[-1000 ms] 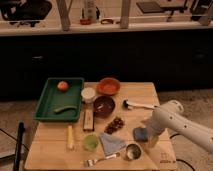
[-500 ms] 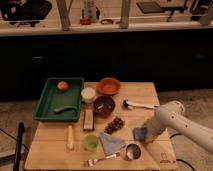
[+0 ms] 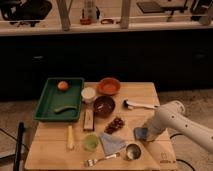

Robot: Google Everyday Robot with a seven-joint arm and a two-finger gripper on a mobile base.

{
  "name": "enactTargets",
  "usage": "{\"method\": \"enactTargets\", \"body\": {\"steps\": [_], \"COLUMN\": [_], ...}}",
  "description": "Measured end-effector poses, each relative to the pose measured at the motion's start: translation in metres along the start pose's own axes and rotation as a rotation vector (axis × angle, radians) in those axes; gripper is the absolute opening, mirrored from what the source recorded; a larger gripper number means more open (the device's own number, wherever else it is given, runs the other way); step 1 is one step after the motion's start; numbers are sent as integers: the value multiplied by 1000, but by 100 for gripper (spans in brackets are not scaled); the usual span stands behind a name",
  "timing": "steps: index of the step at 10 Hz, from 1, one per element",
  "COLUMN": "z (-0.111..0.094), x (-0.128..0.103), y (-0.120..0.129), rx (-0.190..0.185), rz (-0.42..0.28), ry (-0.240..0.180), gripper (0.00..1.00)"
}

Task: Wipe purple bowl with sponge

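Observation:
The purple bowl (image 3: 104,105) sits on the wooden table (image 3: 155,95) near its middle, in front of the orange bowl (image 3: 108,85) and right of the small white cup (image 3: 88,94). The sponge (image 3: 140,133) is a small blue-grey block lying on the table to the right of the bowl and nearer the front. My gripper (image 3: 148,133) is at the end of the white arm that reaches in from the right. It is low over the table, right against the sponge's right side. The bowl is well to its upper left.
A green tray (image 3: 47,102) at the left holds an orange (image 3: 62,85) and a green vegetable. A tan-and-dark bar block (image 3: 88,120), grapes (image 3: 116,124), a grey-blue cloth (image 3: 112,143), a green cup (image 3: 90,142), a metal cup (image 3: 132,151), a fork and a white-handled tool (image 3: 137,104) lie around.
My arm has shifted slightly down toward the sponge. The sponge and the bowls have not moved.

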State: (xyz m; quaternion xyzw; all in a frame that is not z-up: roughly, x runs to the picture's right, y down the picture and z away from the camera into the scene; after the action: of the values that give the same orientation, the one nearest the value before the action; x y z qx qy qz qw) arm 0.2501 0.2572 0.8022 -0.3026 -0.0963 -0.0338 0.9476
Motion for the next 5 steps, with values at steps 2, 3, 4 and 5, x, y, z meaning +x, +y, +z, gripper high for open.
{"method": "enactTargets", "body": {"steps": [2, 3, 4, 5], "z": [-22, -29, -39, -46], "x": [-5, -7, -8, -10], "y": [-9, -12, -19, -23], "rx": [16, 20, 26, 31], "rz": [-69, -97, -141, -171], "ry": [-8, -10, -15, -17], "gripper": [0, 0, 0, 0]}}
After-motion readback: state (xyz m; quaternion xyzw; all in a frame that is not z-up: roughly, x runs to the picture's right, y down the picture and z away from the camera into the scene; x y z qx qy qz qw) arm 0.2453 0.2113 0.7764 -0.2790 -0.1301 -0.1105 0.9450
